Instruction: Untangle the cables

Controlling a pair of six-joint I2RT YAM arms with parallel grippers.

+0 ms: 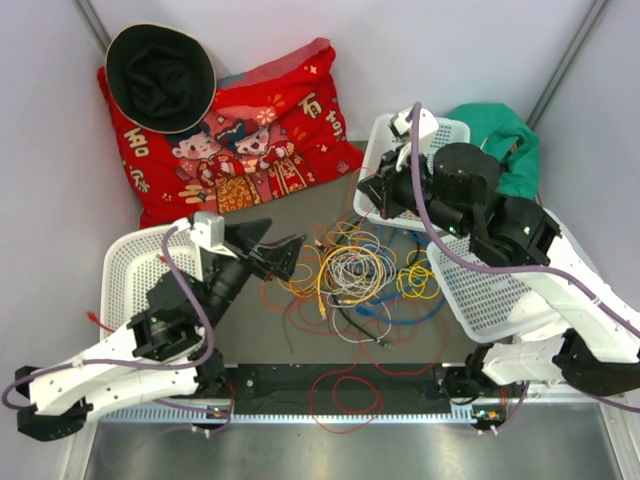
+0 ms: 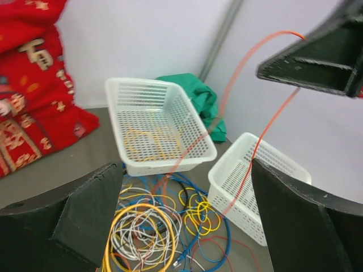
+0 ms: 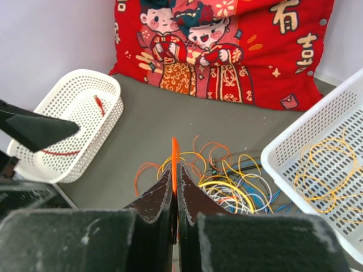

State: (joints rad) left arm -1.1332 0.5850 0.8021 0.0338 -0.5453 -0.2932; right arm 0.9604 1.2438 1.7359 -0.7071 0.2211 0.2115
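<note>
The right gripper (image 3: 175, 170) has its fingers pressed together, pinching a thin orange wire (image 3: 174, 150) that rises between them. The left gripper (image 1: 287, 233) hangs spread wide with nothing in it; in its wrist view the same orange wire arcs past its fingers. The tangled heap of thin yellow, white, blue, orange and red cables (image 1: 355, 272) lies on the grey table (image 1: 330, 195) between the arms. A loose yellow cable (image 2: 148, 141) rests inside the far white perforated plastic basket (image 2: 142, 86).
</note>
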